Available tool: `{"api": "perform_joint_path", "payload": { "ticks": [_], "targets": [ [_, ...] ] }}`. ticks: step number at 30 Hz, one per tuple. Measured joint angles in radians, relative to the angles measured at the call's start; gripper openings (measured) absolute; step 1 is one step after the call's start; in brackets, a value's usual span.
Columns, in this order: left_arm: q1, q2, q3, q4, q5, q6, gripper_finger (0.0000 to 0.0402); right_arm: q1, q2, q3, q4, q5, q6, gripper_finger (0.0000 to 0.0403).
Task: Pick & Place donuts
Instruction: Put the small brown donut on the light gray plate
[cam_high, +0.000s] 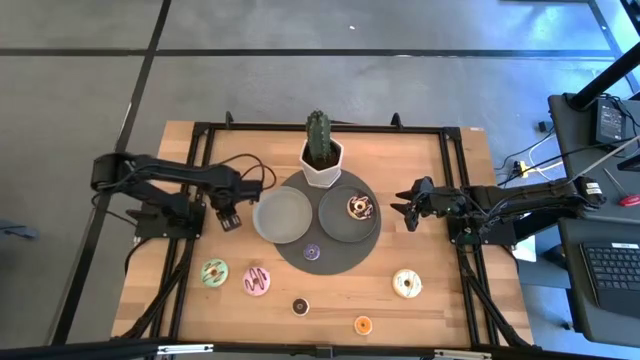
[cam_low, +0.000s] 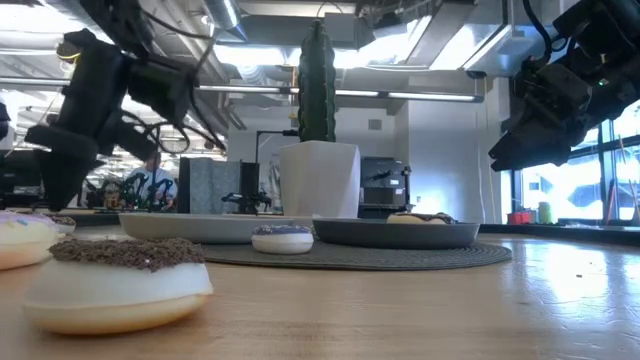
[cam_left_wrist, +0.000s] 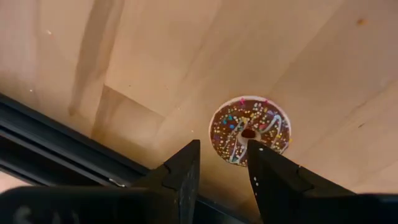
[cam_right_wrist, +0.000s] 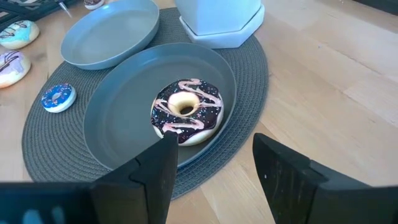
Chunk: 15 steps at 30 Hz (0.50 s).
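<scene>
A chocolate-and-pink frosted donut (cam_high: 359, 207) lies in the right grey plate (cam_high: 335, 225), and a tiny purple donut (cam_high: 312, 251) sits on the dark round mat (cam_high: 330, 262). The left grey plate (cam_high: 283, 214) holds nothing. On the bare wood lie a green donut (cam_high: 214, 272), a chocolate-topped pink donut (cam_high: 257, 281), a tiny dark one (cam_high: 300, 306), an orange one (cam_high: 363, 324) and a cream one (cam_high: 407, 283). My left gripper (cam_high: 228, 218) hangs open left of the plates, with the chocolate-topped donut (cam_left_wrist: 250, 129) beyond its fingers. My right gripper (cam_high: 408, 212) is open, just right of the mat, facing the plated donut (cam_right_wrist: 185, 111).
A white pot with a cactus (cam_high: 322, 160) stands on the mat's far side, close behind both plates. Black frame rails (cam_high: 190, 250) run along the table's left and right sides. Bare wood lies between the loose donuts along the near edge.
</scene>
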Motion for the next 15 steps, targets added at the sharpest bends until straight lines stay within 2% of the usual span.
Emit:
{"api": "perform_joint_path", "payload": {
  "ticks": [9, 15],
  "targets": [
    [-0.009, 0.09, 0.001, 0.05, 0.001, -0.012, 0.0113, 0.0, 0.0, 0.0, 0.0, 0.0, -0.003, 0.0209],
    [-0.009, 0.11, 0.001, 0.049, 0.001, -0.011, 0.0087, 0.0, 0.0, 0.001, -0.001, 0.0, -0.004, 0.0209]
  ]
}}
